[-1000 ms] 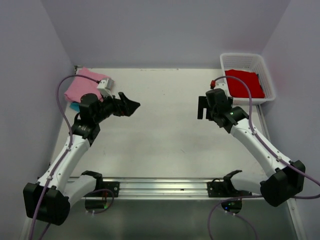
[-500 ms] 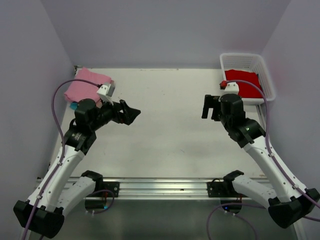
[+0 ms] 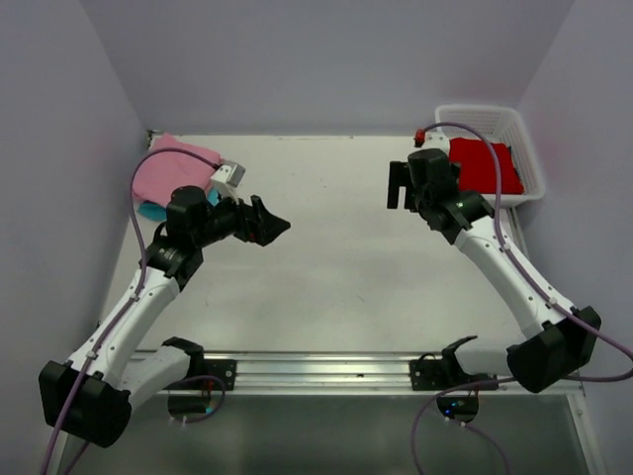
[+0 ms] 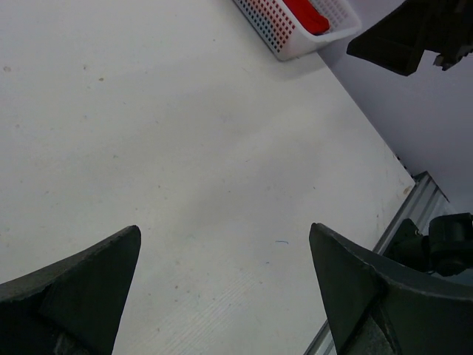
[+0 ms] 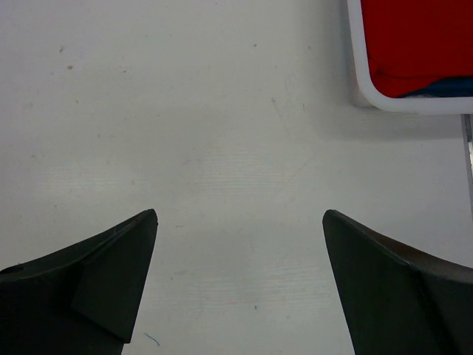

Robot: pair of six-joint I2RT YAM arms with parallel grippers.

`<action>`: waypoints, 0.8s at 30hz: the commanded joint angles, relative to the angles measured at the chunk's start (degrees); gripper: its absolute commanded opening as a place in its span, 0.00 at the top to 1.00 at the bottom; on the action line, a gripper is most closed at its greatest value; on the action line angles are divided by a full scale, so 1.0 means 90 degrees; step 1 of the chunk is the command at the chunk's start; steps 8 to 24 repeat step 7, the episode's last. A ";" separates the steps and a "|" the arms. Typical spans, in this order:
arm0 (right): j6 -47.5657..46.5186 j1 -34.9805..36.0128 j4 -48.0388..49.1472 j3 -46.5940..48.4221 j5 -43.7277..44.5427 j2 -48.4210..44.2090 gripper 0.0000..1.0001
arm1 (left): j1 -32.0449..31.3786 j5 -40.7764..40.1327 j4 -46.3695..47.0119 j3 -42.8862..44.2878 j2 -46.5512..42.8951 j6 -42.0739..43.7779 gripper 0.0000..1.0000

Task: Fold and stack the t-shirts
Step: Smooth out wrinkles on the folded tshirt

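Observation:
A folded pink t-shirt [image 3: 161, 174] lies at the table's far left corner, with a teal t-shirt [image 3: 151, 210] showing under its near edge. A red t-shirt [image 3: 485, 164] fills the white lattice basket [image 3: 477, 111] at the far right. My left gripper [image 3: 271, 224] hovers open over bare table to the right of the pink pile, nothing between its fingers [image 4: 89, 281]. My right gripper [image 3: 398, 192] is open too, above the table just left of the basket. The right wrist view shows the red t-shirt [image 5: 414, 41] with a strip of blue cloth [image 5: 452, 87] under it.
The basket [image 4: 290, 31] with the red cloth [image 4: 304, 13] appears at the top of the left wrist view, the right arm [image 4: 414, 33] beside it. A metal rail [image 3: 316, 371] runs along the near edge. Walls close in the table on three sides.
The right arm has swung its gripper toward the back of the table, beside the basket. The left gripper has shifted slightly right and nearer. Both stay open.

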 commanded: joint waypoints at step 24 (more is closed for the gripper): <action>-0.0061 -0.0006 -0.0140 0.0454 -0.0421 0.0202 0.01 | -0.0026 0.0321 0.0609 -0.0003 0.0178 -0.0029 0.00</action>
